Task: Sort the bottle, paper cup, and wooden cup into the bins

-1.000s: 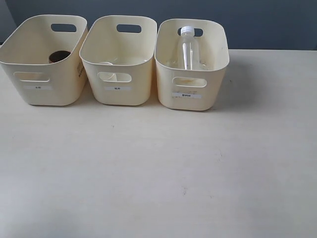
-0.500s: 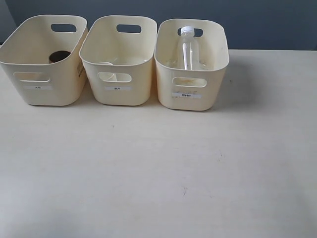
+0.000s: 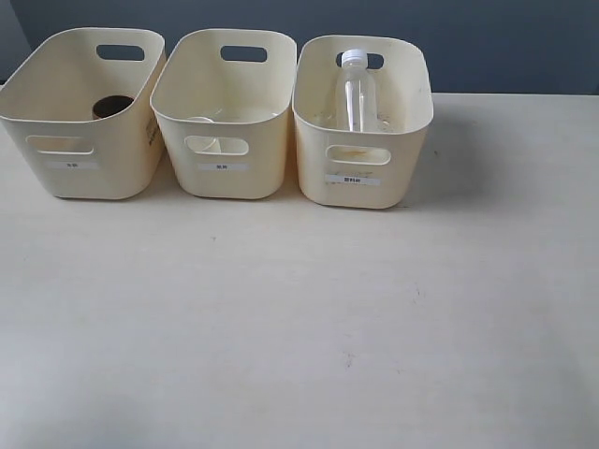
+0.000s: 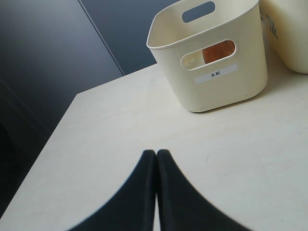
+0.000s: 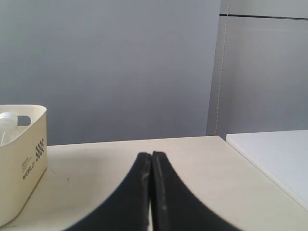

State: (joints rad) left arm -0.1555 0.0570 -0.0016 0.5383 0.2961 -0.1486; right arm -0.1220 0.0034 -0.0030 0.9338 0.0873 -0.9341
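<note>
Cream bins (image 3: pixel 360 122) and bottle (image 3: pixel 356 92) sit unchanged; both arms' jaws pressed together, empty.

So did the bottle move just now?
No. The bottle stands upright in the right bin, its cap in front of the same handle cutout as before.

A pale table (image 3: pixel 299 327) carried three cream bins (image 3: pixel 223 112) in a row. They stood side by side along its far edge.
</note>
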